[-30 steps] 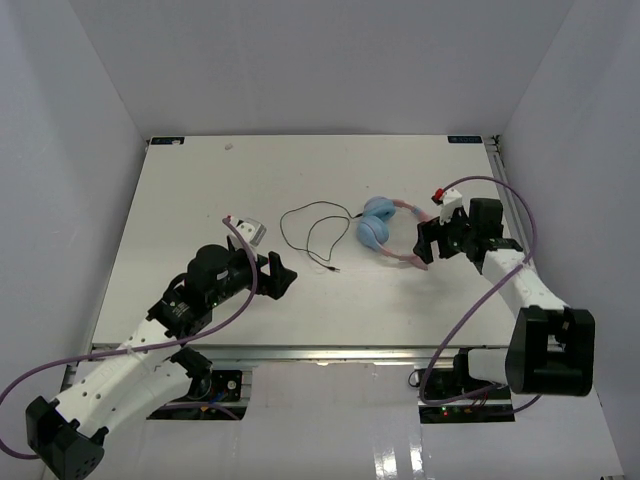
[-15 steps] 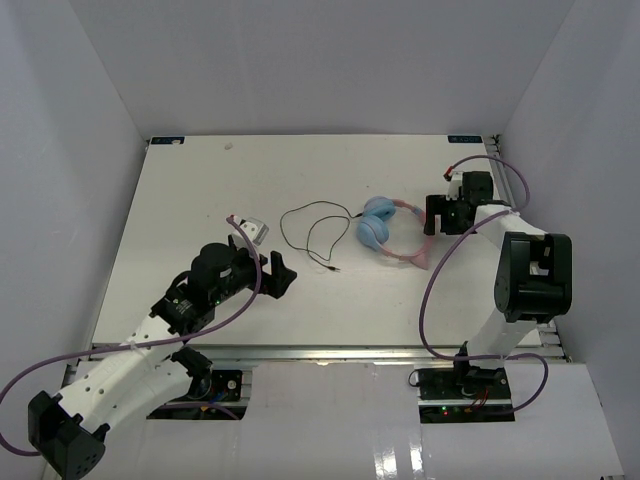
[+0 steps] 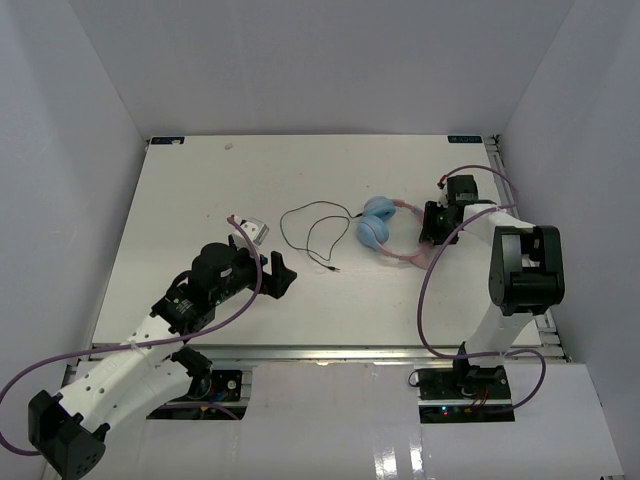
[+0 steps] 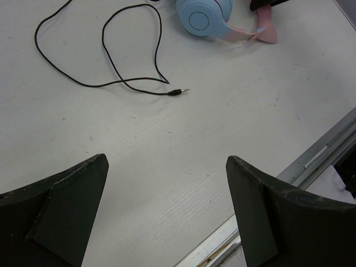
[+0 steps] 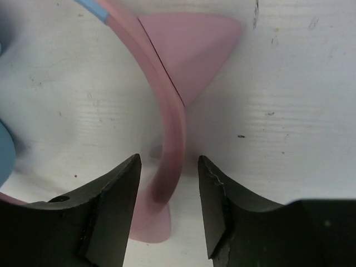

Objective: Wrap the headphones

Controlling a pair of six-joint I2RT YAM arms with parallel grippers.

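The headphones [image 3: 375,226] lie right of the table's middle: light-blue ear cups [image 4: 203,16] and a pink headband [image 5: 172,128] with a small pink ear [image 5: 194,50]. Their thin black cord [image 3: 305,225] loops away to the left and ends in a plug [image 4: 178,92] lying loose on the table. My right gripper [image 5: 169,161] straddles the headband with its jaws partly closed, and a gap shows on each side of the band. My left gripper [image 4: 167,161] hovers wide open and holds nothing, near the front edge and short of the plug.
A metal rail [image 4: 322,150] runs along the table's front edge, close to the left gripper. Purple robot cables [image 3: 430,290] arc beside both arms. White walls enclose the table on the left, back and right.
The right gripper has come in from the right over the headband, and its jaws have narrowed around it. The left arm and the cord have not moved.
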